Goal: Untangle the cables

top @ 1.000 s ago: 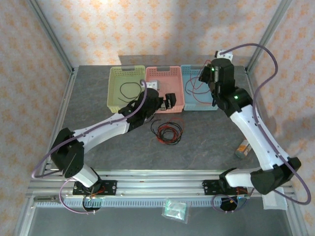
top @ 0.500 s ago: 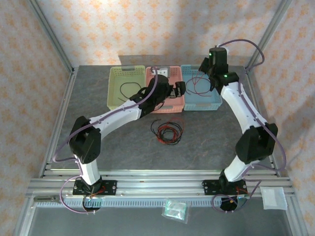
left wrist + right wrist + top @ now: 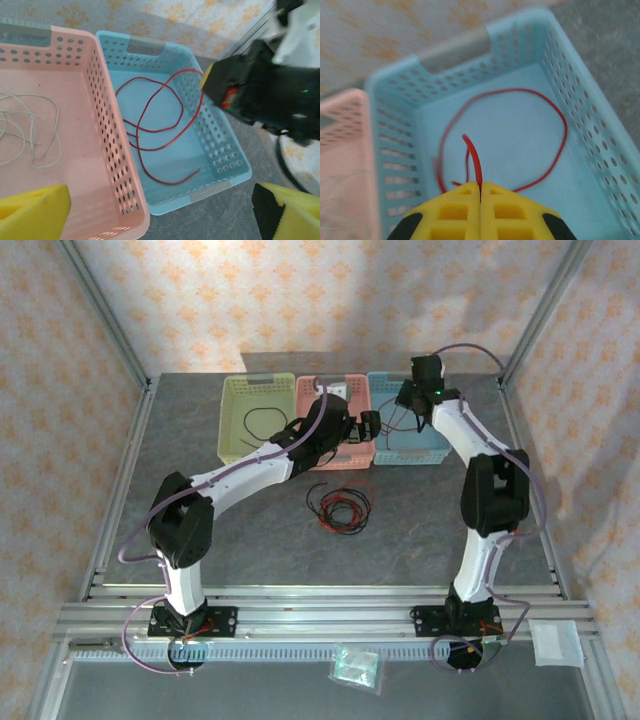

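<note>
A red cable [image 3: 160, 116] lies looped in the blue basket [image 3: 222, 150] at the back right. My right gripper [image 3: 480, 186] is shut on one end of this red cable [image 3: 563, 131], which sticks up from between the yellow fingertips; in the top view the gripper [image 3: 404, 406] hangs over that basket [image 3: 438, 452]. My left gripper [image 3: 160, 215] is open and holds nothing, above the near corners of the pink and blue baskets. A tangle of red and black cables [image 3: 338, 508] lies on the table in the middle. A black cable [image 3: 262, 422] is in the green basket [image 3: 232, 430], and a pale cable [image 3: 29, 125] is in the pink basket [image 3: 107, 135].
The three baskets stand side by side along the back wall. Both arms reach over them, the grippers close together near the blue basket's left side. A small plastic bag [image 3: 357, 665] and a white pad [image 3: 558, 643] lie on the front rail.
The right arm has folded inward, and its gripper has moved down over the blue basket with the red cable. The left gripper has reached further back and right towards the blue basket.
</note>
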